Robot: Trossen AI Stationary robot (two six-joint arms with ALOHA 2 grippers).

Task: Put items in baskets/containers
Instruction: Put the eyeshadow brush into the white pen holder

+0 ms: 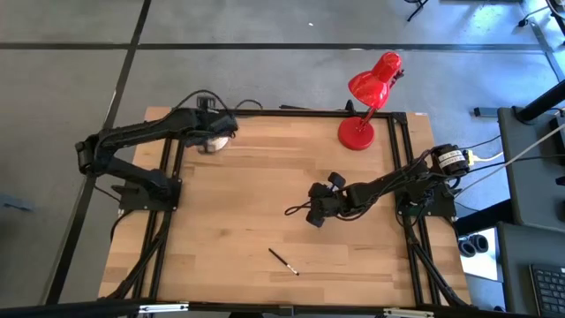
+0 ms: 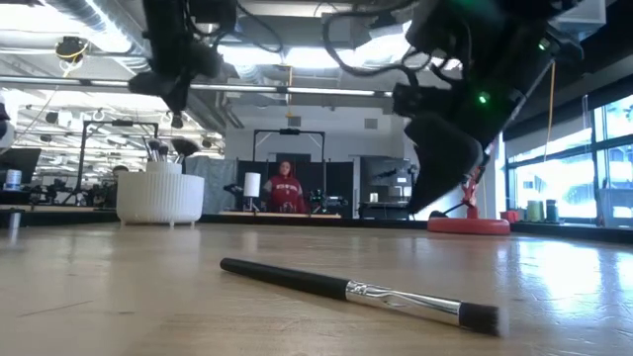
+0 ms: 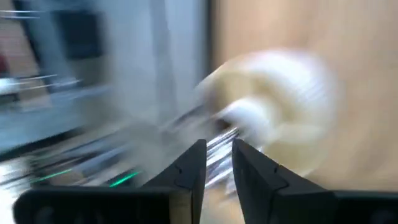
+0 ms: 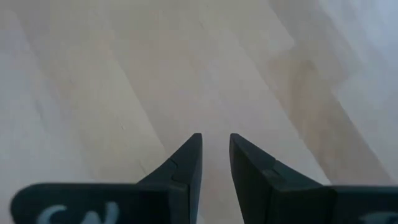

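The cream-white ribbed cup [image 2: 160, 199] stands near the table's far left corner with several brushes upright in it [image 2: 163, 148]. In the high view it shows as a pale patch [image 1: 222, 138] under my left arm. My left gripper [image 3: 219, 146] hovers just above the cup [image 3: 280, 106], part open and holding nothing. One dark-handled makeup brush [image 1: 284, 261] with a silver ferrule lies flat on the table near its near edge [image 2: 346, 289]. My right gripper [image 1: 312, 215] hangs over the table's middle, above and beyond that brush, part open and holding nothing [image 4: 216, 137].
A red desk lamp [image 1: 366, 106] stands with its round base [image 2: 469, 225] at the table's far right. Bare wood lies between the cup, the lamp and the loose brush. A person in red [image 2: 287, 190] is far back in the room beyond the table.
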